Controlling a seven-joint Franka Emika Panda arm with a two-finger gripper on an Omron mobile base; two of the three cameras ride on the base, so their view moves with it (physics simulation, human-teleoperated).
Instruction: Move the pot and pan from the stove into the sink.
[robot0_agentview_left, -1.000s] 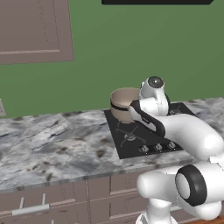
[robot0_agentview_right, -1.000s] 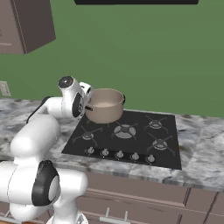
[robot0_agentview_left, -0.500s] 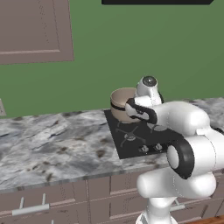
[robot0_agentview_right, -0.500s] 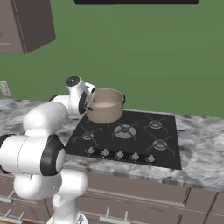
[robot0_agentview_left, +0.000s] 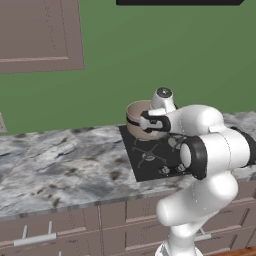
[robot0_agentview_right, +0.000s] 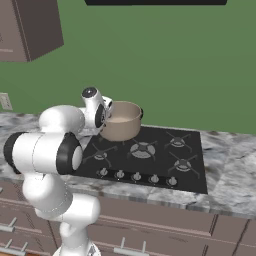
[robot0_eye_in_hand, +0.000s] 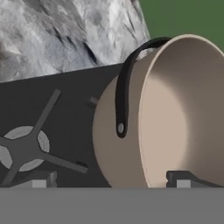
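The beige pot (robot0_agentview_left: 135, 113) (robot0_agentview_right: 123, 123) stands upright on the back-left burner of the black stove (robot0_agentview_left: 150, 161) (robot0_agentview_right: 150, 150). My gripper (robot0_agentview_left: 146, 123) (robot0_agentview_right: 104, 117) is open at the pot's front side, level with its rim. In the hand view the pot (robot0_eye_in_hand: 175, 109) looms close, its dark curved handle (robot0_eye_in_hand: 122, 87) facing me. My gripper (robot0_eye_in_hand: 111, 181) stands astride the pot's wall, one fingertip (robot0_eye_in_hand: 41, 181) outside and the other (robot0_eye_in_hand: 183, 179) over the pale inside. Whether a finger touches the wall I cannot tell. The pan and the sink are out of view.
Grey marbled counter (robot0_agentview_left: 55, 165) stretches left of the stove and continues on its right (robot0_agentview_right: 230, 170). Silver knobs (robot0_agentview_right: 136, 176) line the stove's front edge. A green wall (robot0_agentview_right: 175, 65) rises behind, with a brown upper cabinet (robot0_agentview_left: 40, 35) at the left.
The hand has moved in toward the pot and the elbow has swung up and forward. The jaws have stayed open. The pot has not moved.
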